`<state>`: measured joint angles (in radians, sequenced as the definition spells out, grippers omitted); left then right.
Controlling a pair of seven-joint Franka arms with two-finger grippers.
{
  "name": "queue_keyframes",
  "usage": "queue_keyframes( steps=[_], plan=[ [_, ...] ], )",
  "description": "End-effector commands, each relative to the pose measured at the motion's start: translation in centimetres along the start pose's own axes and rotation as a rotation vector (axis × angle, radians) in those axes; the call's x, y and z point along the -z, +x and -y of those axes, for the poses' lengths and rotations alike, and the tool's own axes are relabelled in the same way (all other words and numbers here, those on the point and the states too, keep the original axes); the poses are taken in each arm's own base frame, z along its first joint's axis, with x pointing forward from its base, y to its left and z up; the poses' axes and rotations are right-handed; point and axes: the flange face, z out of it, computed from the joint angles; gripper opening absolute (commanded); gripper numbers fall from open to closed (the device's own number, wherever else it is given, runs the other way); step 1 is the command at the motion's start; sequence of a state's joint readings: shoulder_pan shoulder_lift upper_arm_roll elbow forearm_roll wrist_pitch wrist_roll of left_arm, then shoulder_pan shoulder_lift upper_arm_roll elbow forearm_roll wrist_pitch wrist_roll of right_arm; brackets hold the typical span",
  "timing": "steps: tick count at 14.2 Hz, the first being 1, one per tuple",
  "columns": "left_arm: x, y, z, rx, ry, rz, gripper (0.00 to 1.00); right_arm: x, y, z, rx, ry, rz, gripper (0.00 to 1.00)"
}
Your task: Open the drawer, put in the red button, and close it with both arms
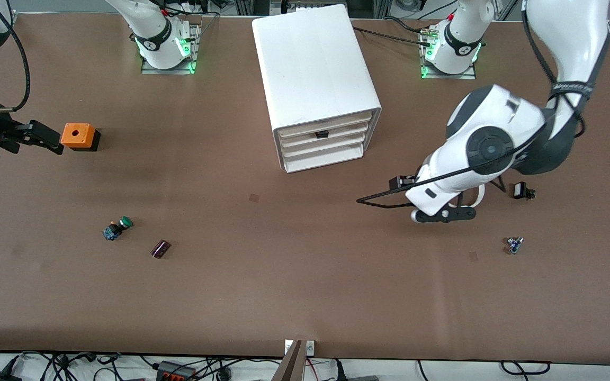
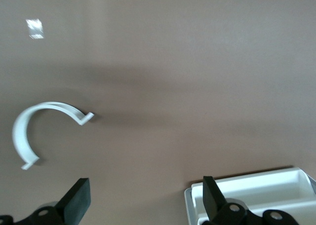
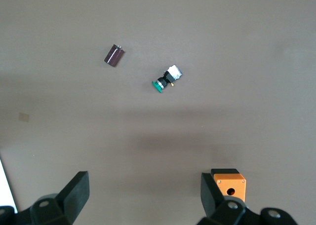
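The white cabinet [image 1: 315, 79] stands mid-desk against the robots' edge, its three drawers all pushed in. The top drawer [image 1: 326, 130] looks like light, stiff, slick plastic. I would hook the dark notch [image 1: 322, 134] in its front, and I would expect the whole cabinet to slide unless it is braced.

The left gripper [image 2: 145, 190] hangs over bare desk toward the left arm's end, by a white curved clip [image 2: 44, 126]. Its fingers [image 2: 79, 195] are spread wide and hold nothing. The right gripper [image 3: 143, 188] is over the right arm's end edge, just beside an orange box [image 1: 78, 136], equally wide and empty.

Nearer the camera's edge lie a green-capped button [image 1: 118, 227] and a dark purple cylinder [image 1: 160, 248], both well clear of the cabinet.

I see no red cap for certain. A tiny blue-grey part [image 1: 514, 244] near the left arm's end may be the red button; I cannot tell. It would be light, hard and prone to rolling, so pinch the body.
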<state>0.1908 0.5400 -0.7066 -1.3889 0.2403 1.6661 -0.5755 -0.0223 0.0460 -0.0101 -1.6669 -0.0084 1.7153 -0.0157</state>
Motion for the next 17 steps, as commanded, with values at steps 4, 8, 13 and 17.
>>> queue_keyframes(
  steps=[4, 8, 13, 17],
  plan=[
    [7.4, 0.1, 7.9, -0.118, 0.05, -0.013, 1.0, 0.6, 0.1, -0.2, -0.003, -0.011, -0.011, 1.0],
    [11.9, -1.5, 13.5, -0.209, 0.056, -0.04, 1.0, 0.6, 0.1, -0.2, -0.002, -0.011, -0.011, 1.0],
    [12.7, -4.6, 18.4, -0.3, 0.032, -0.049, 1.0, 0.6, 0.1, -0.1, 0.0, -0.011, -0.011, 1.0],
    [12.3, -8.6, 20.0, -0.259, 0.033, -0.198, 1.0, 0.6, 0.1, -0.2, -0.002, -0.011, -0.011, 1.0]
  ],
)
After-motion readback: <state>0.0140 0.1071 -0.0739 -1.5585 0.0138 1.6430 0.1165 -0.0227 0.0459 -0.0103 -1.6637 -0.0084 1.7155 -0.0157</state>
